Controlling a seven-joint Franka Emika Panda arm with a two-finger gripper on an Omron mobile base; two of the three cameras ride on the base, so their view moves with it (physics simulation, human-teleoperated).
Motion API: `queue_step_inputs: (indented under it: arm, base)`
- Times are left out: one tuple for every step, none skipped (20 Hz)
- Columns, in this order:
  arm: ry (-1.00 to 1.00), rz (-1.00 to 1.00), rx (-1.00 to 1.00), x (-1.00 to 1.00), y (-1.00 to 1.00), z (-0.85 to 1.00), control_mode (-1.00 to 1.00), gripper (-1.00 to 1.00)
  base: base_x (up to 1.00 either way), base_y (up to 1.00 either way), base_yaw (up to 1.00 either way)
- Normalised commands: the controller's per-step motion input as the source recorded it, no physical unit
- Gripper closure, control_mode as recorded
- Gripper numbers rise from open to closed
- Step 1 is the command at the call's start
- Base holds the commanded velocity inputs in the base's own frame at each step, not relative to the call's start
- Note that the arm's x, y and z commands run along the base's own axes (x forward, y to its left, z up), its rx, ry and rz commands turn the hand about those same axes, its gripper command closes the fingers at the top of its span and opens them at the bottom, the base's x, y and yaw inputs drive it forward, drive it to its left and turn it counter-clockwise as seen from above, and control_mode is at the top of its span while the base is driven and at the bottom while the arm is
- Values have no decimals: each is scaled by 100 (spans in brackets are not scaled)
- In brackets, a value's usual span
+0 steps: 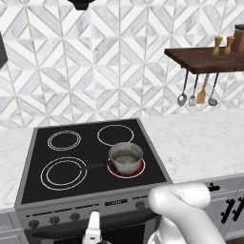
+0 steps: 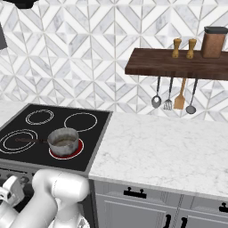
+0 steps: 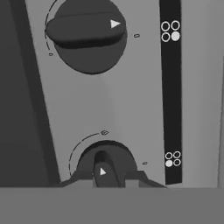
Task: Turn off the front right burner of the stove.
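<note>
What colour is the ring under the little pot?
Red, glowing around the saucepan on the front right burner. The left base view shows it best.

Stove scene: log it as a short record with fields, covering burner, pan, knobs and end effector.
stove: black glass cooktop with four white-ringed zones and a grey front panel of dark knobs
front right burner: glowing red under the pan, so on
saucepan: small steel pan on that burner, handle pointing left
end effector: at the front panel, fingertips either side of the lower knob; contact unclear
upper knob: apart from the fingers
wall shelf: wooden, utensils hanging below
</note>
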Motion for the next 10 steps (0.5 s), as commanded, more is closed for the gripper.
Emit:
queue_step_inputs:
  arm:
    - [0,-12,33,1,0,0,-100,100]
    - [0,-13,36,2,0,0,-100,100]
    - [0,-14,40,4,0,1,-100,100]
    - [0,-14,39,6,0,0,-100,100]
    - [0,-14,40,7,0,3,-100,100]
    - [0,-15,43,8,0,3,-100,100]
    - [0,-16,43,8,0,4,-100,100]
    - [0,-16,43,9,0,3,-100,100]
    - [0,-17,43,10,0,1,-100,100]
    - [0,-17,43,11,0,0,-100,100]
  base:
    - [0,0,0]
    - [0,0,0]
    - [0,0,0]
    - [0,0,0]
    - [0,0,0]
    - [0,0,0]
    - [0,0,0]
    - [0,0,0]
    - [0,0,0]
    - [0,0,0]
